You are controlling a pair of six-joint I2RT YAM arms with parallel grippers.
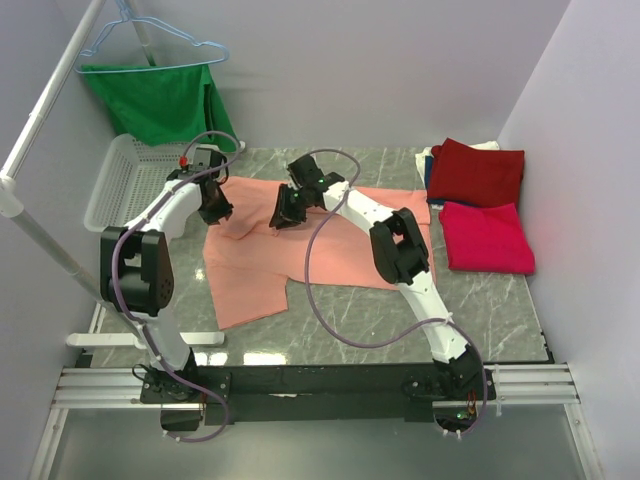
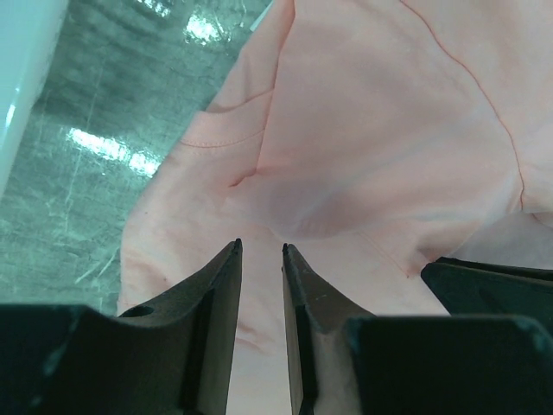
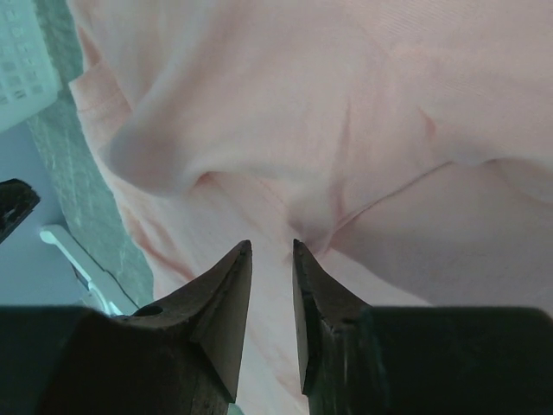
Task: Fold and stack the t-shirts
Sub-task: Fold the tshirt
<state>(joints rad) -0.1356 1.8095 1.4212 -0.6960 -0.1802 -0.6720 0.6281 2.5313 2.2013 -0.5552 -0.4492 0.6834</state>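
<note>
Tightly, left end effector [image 2: 261, 248] and right end effector [image 3: 272, 246] pinch salmon-pink t-shirt [image 1: 255, 275].

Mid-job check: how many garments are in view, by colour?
salmon-pink t-shirt: 1, spread out
dark red t-shirt: 1, folded
crimson-pink t-shirt: 1, folded
green garment: 1, hanging
Total: 4. The white and blue cloth peeking out beside the dark red t-shirt is too hidden to count.

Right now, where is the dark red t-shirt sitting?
In the top view, the dark red t-shirt lies folded at the far right corner of the table, just behind the crimson-pink t-shirt and right of the spread salmon-pink t-shirt.
</note>
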